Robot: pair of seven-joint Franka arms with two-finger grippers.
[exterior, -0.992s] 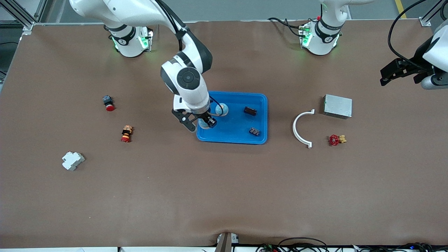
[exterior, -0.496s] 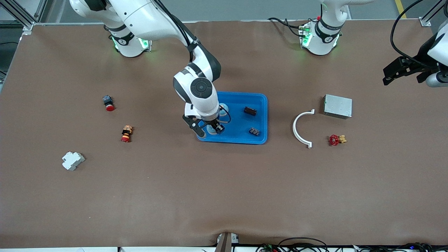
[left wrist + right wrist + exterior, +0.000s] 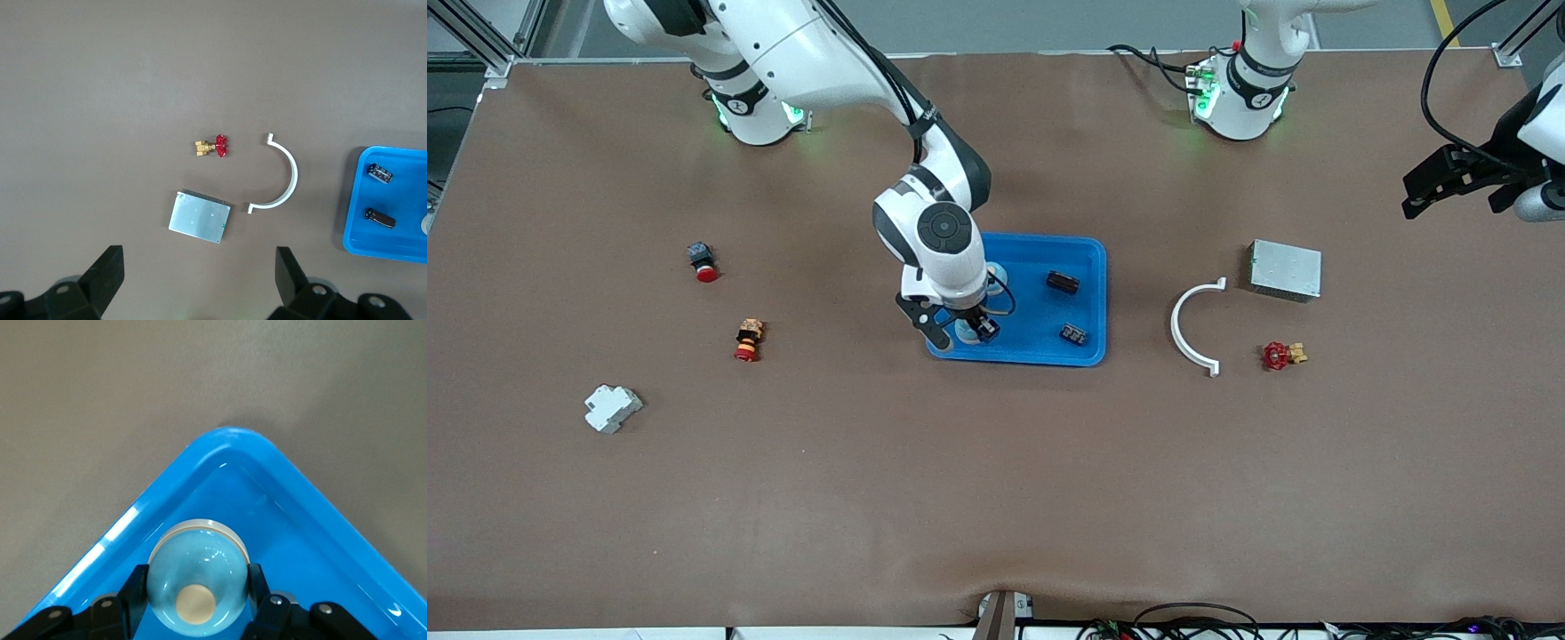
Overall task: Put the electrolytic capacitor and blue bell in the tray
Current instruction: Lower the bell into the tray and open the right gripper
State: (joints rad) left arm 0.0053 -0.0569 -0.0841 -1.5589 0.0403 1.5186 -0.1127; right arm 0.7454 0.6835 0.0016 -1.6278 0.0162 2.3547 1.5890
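Mid-frame sits the tray [image 3: 1089,267], the right gripper [image 3: 966,326] over its lower corner, jaws clamped on the blue bell [image 3: 195,579]. A capacitor [image 3: 1062,283] lies inside. Upper right, the left gripper [image 3: 199,280] waits, jaws wide.

1 high front, 2 wrist views

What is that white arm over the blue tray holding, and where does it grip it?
The right hand holds a pale blue bell, pinched at its two sides, low over a corner of the tray. The left hand holds nothing.
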